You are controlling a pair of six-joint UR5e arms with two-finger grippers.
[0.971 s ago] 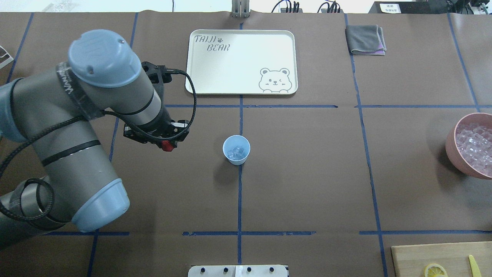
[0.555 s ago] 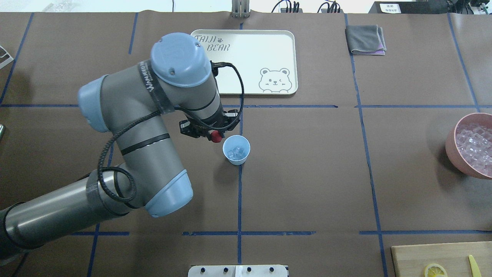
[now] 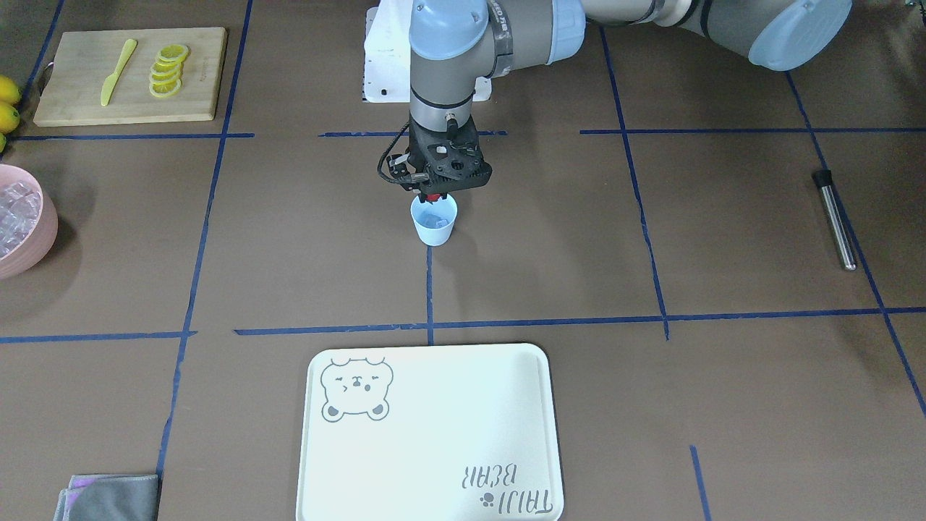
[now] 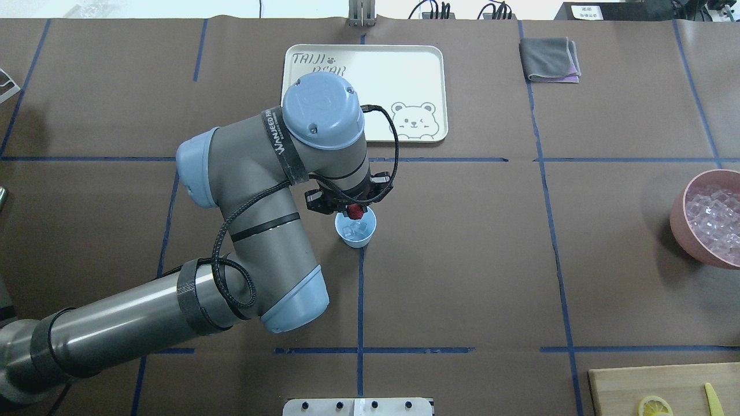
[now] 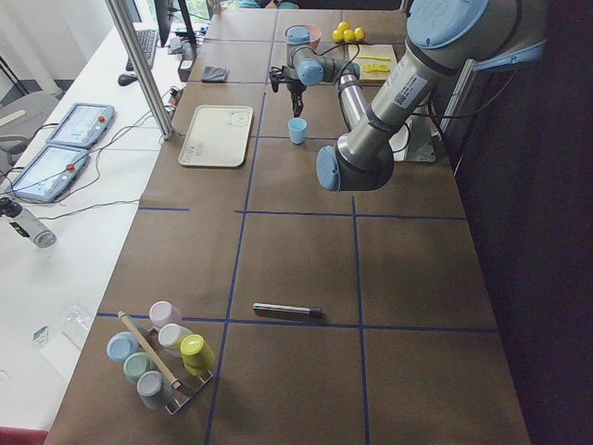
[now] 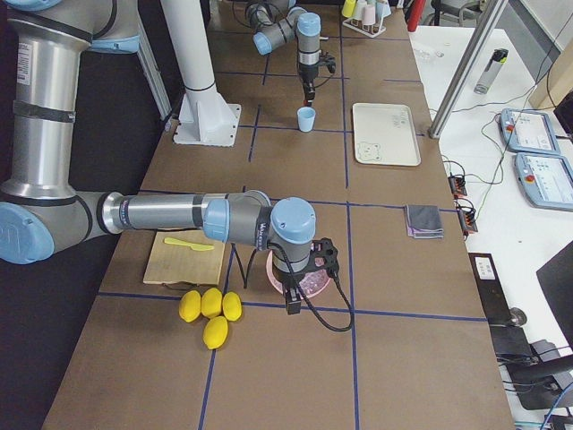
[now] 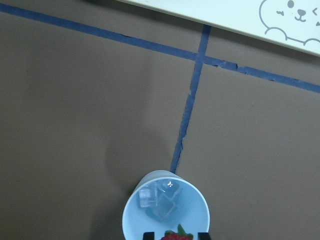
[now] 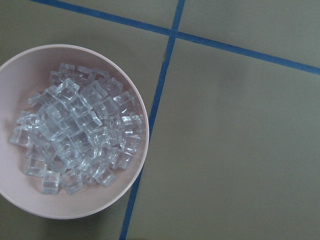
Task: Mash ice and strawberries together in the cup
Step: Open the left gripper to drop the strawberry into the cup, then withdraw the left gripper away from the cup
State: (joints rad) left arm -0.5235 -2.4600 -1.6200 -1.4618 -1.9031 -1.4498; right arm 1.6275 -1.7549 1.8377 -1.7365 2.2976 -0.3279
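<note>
Strawberry [image 4: 356, 212] clamped in our left gripper [image 7: 175, 236], we are hovering directly above the cup [image 7: 194, 211] holding ice [image 7: 157, 202], likely needing to let go next.

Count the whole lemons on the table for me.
4. Three lemons lie in a row beside the cutting board, at the robot's right end of the table; the fourth sits against them, farther out. None seems hidden.
</note>
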